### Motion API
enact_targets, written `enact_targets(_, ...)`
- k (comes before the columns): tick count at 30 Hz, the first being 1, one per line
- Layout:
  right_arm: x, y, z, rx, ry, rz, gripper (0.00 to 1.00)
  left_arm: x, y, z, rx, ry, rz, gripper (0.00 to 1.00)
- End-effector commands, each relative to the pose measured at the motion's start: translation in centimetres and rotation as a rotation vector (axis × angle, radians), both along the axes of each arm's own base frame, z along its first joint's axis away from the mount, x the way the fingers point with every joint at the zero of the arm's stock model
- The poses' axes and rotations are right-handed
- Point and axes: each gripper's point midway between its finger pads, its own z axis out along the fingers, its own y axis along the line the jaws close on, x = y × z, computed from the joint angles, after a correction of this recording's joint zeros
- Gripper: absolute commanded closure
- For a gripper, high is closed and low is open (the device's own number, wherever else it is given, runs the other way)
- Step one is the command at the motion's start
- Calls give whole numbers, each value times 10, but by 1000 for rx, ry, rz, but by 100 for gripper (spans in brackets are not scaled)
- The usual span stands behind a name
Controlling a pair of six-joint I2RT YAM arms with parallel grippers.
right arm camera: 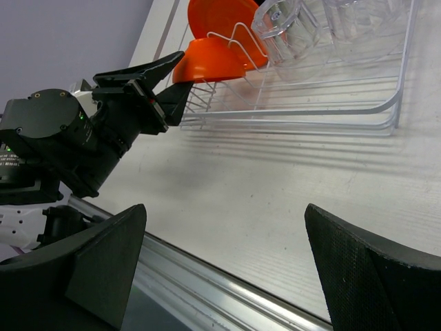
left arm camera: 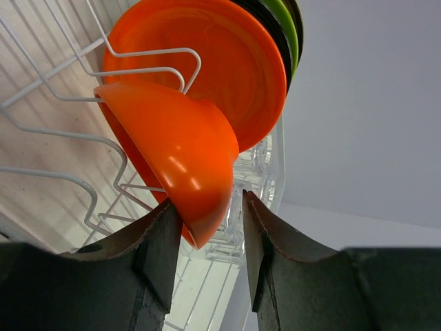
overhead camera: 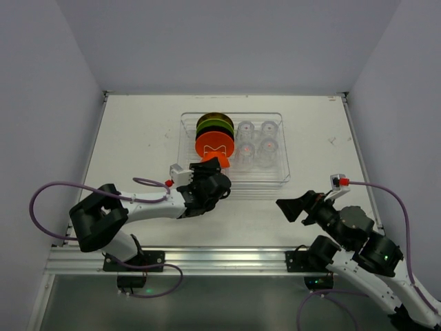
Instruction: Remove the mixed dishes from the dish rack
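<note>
I am holding my left claw (left arm camera: pixel 209 207) part way open at the near left corner of the dish rack (overhead camera: pixel 265 183), with the lower rim of the small orange bowl (left arm camera: pixel 176 155) reaching down between my two fingers (left arm camera: pixel 158 255). The bowl is touching the left finger, and a gap is showing between the bowl and the right finger, so I am not pinching it. The bowl is leaning tilted against the white wire dividers (left arm camera: pixel 69 131), its hollow side facing away from the orange plate (left arm camera: pixel 234 69) just behind it.

Behind the orange plate, the black plate (left arm camera: pixel 273 34) and the green plate (left arm camera: pixel 291 31) are standing on edge in a tight row, and a yellowish plate (overhead camera: pixel 214 115) is closing the row at the far end. To the right of the plates, four clear glasses (overhead camera: pixel 246 148) are sitting in a square inside the rack, two near and two far. The wire loop in front of the orange plate is crowding the bowl from above.

I am keeping my right claw (right arm camera: pixel 225 209) spread wide and holding nothing. It is hovering over the bare white counter (overhead camera: pixel 138 138), well apart from the rack's near right corner and pointing left toward my other arm.
</note>
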Motion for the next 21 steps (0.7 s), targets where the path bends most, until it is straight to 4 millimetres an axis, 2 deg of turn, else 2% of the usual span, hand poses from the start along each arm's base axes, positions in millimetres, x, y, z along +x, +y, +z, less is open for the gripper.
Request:
enact_targets(1, 3, 6, 3, 0, -17, 18, 1, -15, 31, -60, -251, 108, 203, 56)
enact_targets(7, 3, 6, 2, -1, -18, 17, 1, -15, 30, -58, -261, 106, 201, 65)
enact_targets(8, 3, 6, 2, -1, -18, 15, 1, -15, 31, -58, -260, 106, 202, 70)
enact_targets(15, 3, 6, 1, -5, -17, 17, 1, -15, 33, -47, -275, 83, 203, 78)
enact_targets(21, 4, 7, 1, -3, -18, 16, 1, -15, 35, -34, -274, 46, 206, 81)
